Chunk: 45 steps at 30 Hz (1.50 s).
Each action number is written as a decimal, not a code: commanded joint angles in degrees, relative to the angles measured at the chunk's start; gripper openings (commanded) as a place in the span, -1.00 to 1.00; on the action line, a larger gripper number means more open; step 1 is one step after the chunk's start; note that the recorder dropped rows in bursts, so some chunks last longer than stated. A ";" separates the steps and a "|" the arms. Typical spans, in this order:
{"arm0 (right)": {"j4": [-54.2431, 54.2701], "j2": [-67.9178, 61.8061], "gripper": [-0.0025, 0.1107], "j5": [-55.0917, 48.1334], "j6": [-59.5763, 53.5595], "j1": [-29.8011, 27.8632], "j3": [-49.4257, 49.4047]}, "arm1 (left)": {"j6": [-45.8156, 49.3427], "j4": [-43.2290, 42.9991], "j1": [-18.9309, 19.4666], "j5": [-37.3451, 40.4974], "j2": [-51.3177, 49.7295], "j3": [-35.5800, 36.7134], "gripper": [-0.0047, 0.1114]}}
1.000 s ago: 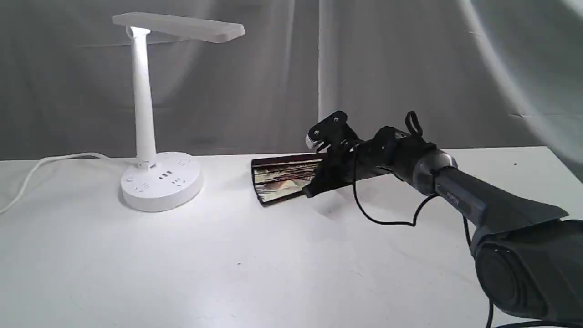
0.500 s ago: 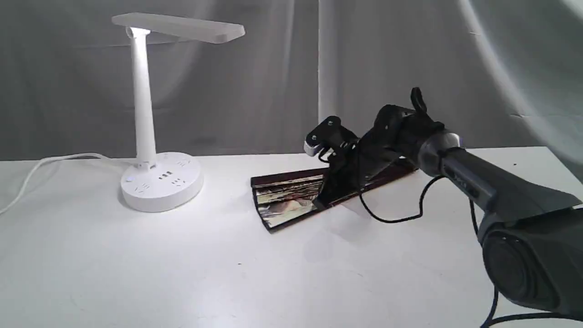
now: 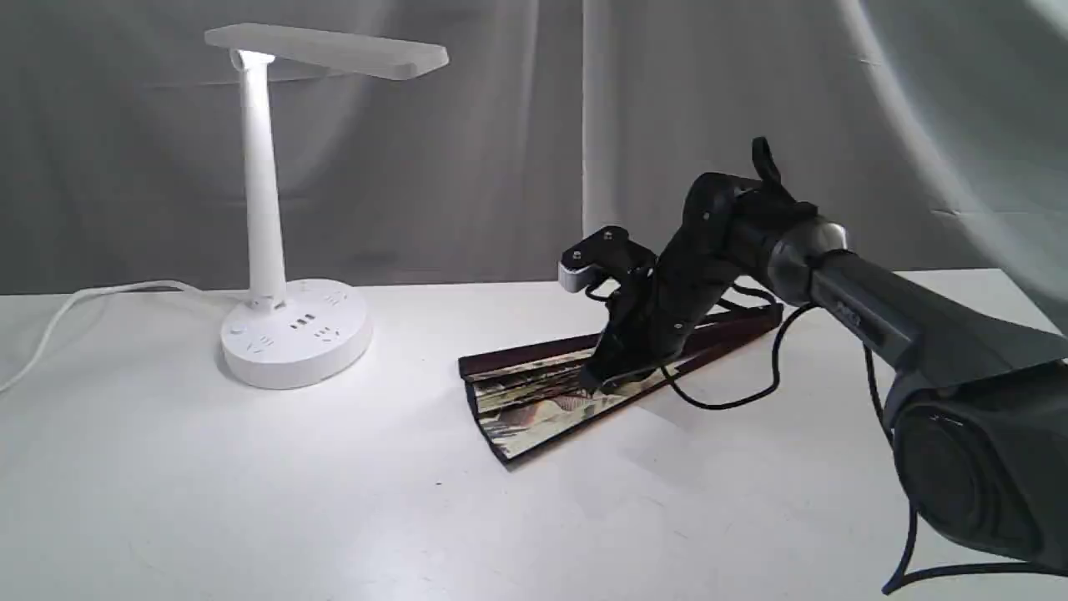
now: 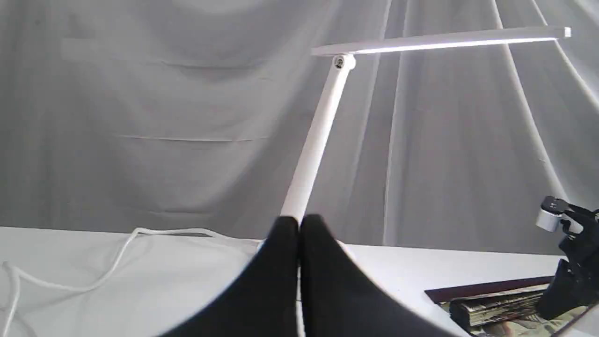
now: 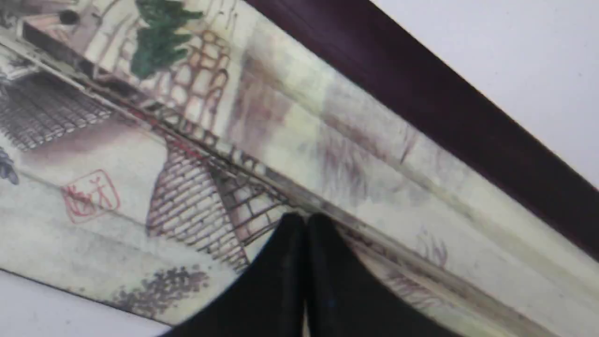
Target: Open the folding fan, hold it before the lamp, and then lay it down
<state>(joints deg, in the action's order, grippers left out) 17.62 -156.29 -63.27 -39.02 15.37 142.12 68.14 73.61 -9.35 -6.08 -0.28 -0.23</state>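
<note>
Fan: you have it lying flat on the table, around the middle and somewhat nearer the far edge. It is spread only to a narrow wedge, painted side up. The wide end faces the left edge and the ribs run off toward the far right corner.
Lamp: upright near the far edge, toward the far left corner, lit, and well apart from the fan. Its cord trails to the left edge.
Right gripper: your fingers are pressed together with the tips on the painted leaf. Whether they pinch a fold cannot be told.
Left gripper: fingers closed against each other, holding nothing, facing the lamp stem.
Backdrop: grey curtain behind the far edge.
</note>
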 commanded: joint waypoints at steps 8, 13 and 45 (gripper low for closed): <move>-9.64 3.05 -0.96 -6.69 1.85 3.52 -13.47 | -0.15 0.41 -0.22 0.02 0.28 0.22 -0.92; -9.53 6.99 -0.96 -6.69 3.48 3.88 -17.09 | -0.15 0.41 -0.22 0.02 0.28 0.22 -0.92; 1.60 44.88 -0.96 33.08 8.23 4.13 -83.36 | -0.15 0.41 -0.22 0.02 0.28 0.22 -0.92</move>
<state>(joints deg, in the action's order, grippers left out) 15.09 -112.41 -29.63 -31.44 19.31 61.13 68.14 73.61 -9.35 -6.08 -0.28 -0.23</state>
